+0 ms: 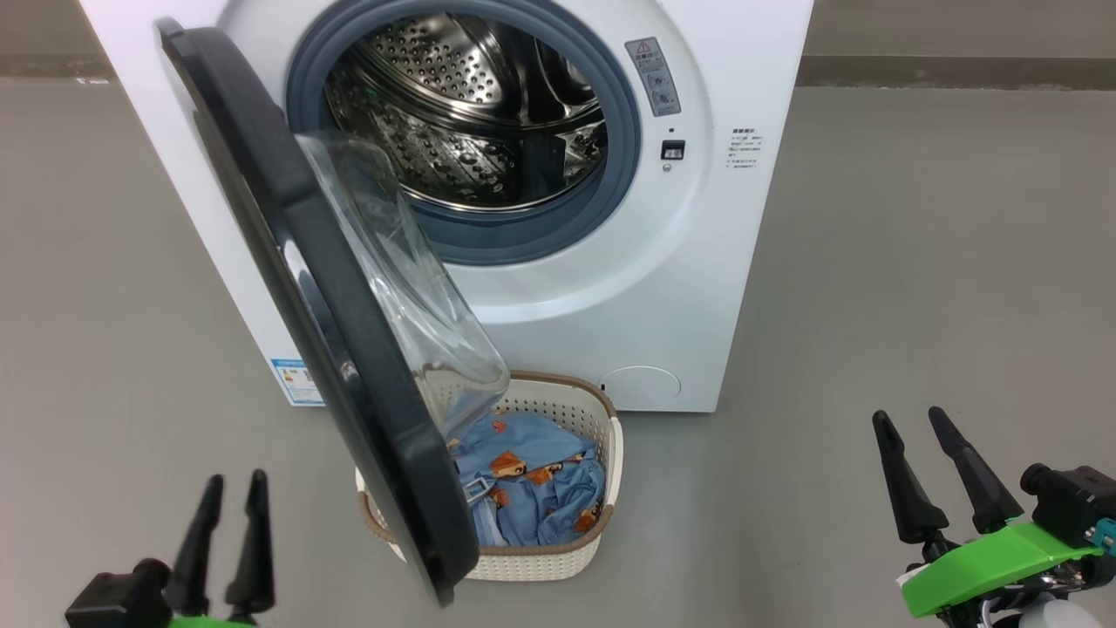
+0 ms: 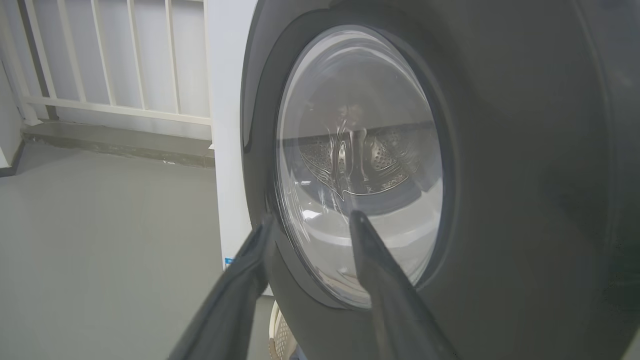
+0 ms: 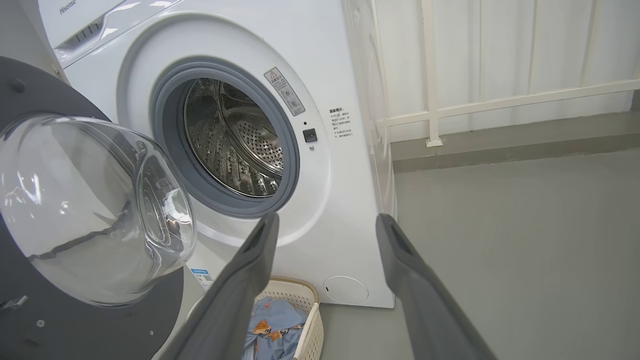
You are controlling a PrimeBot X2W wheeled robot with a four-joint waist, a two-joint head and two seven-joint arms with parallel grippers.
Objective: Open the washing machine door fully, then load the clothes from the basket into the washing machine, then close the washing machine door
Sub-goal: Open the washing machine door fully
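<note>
I have the washing machine [image 1: 697, 262] straight ahead on the grey floor [image 1: 915, 305]. The washing machine door [image 1: 336, 331] stands partly open. It is hinged on my left and swung out towards me, so I see its black rim nearly edge-on, with the clear glass bowl [image 1: 410, 288] bulging towards the opening. The steel drum [image 1: 471, 113] behind the grey seal looks bare as far as I can see into it.

The basket [image 1: 523, 567] sits on the floor just in front of the washer's base. From the head camera the lower part of the door overlaps its left side. The clothes [image 1: 540, 480], blue fabric with orange figures, lie bundled inside the basket.

My left tool [image 1: 236, 478] hangs at the lower left, fingers pointing up with a narrow gap between them and nothing in that gap. Its wrist camera faces the outer side of the door and its round window, and I cannot tell whether the tips touch it. My right tool [image 1: 908, 415] is at the lower right, well apart from the basket. Its fingers are spread wide and it has hold of nothing.
</note>
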